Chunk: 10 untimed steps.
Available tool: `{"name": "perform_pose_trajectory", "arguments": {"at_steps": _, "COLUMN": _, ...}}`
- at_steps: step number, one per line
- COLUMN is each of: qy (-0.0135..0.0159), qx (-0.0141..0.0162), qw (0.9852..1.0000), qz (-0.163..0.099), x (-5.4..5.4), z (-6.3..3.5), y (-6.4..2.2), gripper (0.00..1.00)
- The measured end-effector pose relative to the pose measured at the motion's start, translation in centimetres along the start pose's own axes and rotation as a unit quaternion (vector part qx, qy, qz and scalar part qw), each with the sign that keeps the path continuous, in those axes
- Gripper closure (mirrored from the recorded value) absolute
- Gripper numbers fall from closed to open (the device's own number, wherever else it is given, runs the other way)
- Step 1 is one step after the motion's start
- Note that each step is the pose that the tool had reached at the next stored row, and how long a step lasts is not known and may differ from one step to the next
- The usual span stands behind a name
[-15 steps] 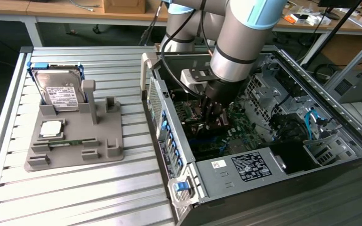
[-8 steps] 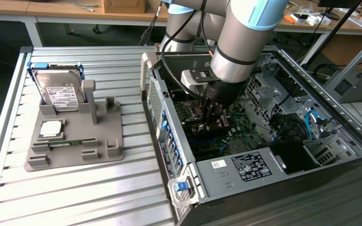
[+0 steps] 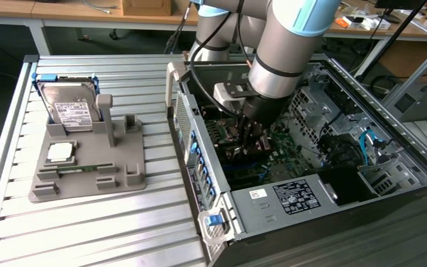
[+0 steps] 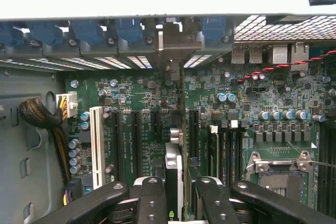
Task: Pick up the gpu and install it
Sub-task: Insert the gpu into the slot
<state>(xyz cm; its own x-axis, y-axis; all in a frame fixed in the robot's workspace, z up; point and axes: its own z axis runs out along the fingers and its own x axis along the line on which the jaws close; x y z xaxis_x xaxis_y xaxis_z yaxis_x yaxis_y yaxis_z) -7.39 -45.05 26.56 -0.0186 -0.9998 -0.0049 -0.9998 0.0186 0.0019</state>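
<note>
Items counted: one open computer case [image 3: 391, 167], one motherboard [image 4: 157, 103], one graphics card [image 4: 175, 174] held edge-on between two fingers [image 4: 152, 198], one grey holder tray [image 3: 87, 167], one hard drive [image 3: 71, 111], one processor chip [image 3: 60, 151], one slatted table [image 3: 87, 233].

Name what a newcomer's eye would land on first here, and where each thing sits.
The arm plunges into the open computer case, its gripper shut on the gpu, held edge-on over the green motherboard. On the exterior view's left, a grey holder carries a hard drive.

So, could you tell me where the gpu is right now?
The gpu stands edge-on between the gripper fingers, over the motherboard slots inside the computer case.
</note>
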Motion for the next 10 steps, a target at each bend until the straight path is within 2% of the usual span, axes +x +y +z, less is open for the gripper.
{"name": "perform_pose_trajectory", "arguments": {"at_steps": 10, "qy": 0.0000, "qx": 0.0000, "qw": 1.0000, "qz": 0.000, "x": 0.06, "z": 0.15, "y": 0.00, "gripper": 0.73}}
